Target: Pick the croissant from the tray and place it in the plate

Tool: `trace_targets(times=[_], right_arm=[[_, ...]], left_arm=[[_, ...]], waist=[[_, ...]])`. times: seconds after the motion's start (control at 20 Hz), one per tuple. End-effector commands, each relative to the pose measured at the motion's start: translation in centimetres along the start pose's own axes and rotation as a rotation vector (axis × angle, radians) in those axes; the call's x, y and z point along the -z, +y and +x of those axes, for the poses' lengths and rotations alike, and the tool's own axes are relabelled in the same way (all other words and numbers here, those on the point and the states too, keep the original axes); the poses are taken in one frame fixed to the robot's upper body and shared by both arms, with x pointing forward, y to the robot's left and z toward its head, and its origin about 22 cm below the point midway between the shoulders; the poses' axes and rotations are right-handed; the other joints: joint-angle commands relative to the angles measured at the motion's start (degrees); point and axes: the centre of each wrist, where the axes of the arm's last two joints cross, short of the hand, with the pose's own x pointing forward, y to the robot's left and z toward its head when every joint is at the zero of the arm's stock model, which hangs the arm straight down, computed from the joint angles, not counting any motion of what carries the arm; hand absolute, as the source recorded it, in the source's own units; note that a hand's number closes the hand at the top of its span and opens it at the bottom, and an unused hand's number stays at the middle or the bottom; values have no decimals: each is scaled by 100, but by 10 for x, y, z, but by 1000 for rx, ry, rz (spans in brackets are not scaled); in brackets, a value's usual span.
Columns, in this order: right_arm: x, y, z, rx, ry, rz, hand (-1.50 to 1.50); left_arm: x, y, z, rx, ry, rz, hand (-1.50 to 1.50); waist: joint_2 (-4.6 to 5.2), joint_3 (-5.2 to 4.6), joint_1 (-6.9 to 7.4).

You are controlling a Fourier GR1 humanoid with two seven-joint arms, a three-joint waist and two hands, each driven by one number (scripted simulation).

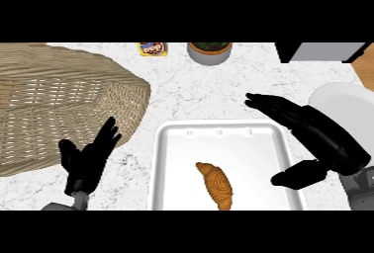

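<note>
Wicker basket (58,104): counter's left side. White tray (175,163): near edge, holding croissant (216,185) at its near end. Plate (343,101): right edge. My right hand (306,128): fingers straight, over tray's right rim. My left hand (87,158): fingers spread, empty.

No legible text, number or brand anywhere in the head view. The small yellow packet (152,49) at the table's far edge carries a printed label. Its lettering cannot be made out.

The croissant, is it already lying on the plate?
No, the croissant lies in the white tray, while the plate sits apart at the right, behind the right hand.
</note>
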Motion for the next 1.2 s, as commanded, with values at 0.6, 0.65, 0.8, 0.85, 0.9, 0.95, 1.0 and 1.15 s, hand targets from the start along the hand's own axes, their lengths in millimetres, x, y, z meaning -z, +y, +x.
trace_targets(times=[0.6, 0.65, 0.8, 0.85, 0.9, 0.95, 1.0, 1.15], right_arm=[[18, 80, 76, -252, 183, 174, -150], [26, 91, 65, -254, 191, 180, -150], [27, 114, 99, -251, 221, 253, -150], [20, 113, 75, -229, 231, 256, -150], [25, 112, 71, -227, 243, 273, -150], [15, 131, 82, -233, 220, 299, -150], [17, 108, 71, -218, 242, 306, -150], [10, 145, 81, -218, 238, 302, -150]], left_arm=[[7, 7, -6, -5, 75, 9, 0], [0, -6, -19, -6, 63, -4, 0], [3, 7, -21, -3, 78, 1, 0], [-1, 22, -19, -7, 80, -3, 0], [13, -8, -8, -4, 52, 8, 0], [7, 4, -18, -9, 71, 2, 0], [5, 14, -5, -23, 76, 19, 0], [-1, 7, -15, 12, 90, 14, 0]], waist=[[42, -22, -1], [47, -21, 15], [43, -25, 8], [45, -21, 5], [48, -20, -9], [45, -21, -10], [42, -20, -2], [41, -19, -4]])
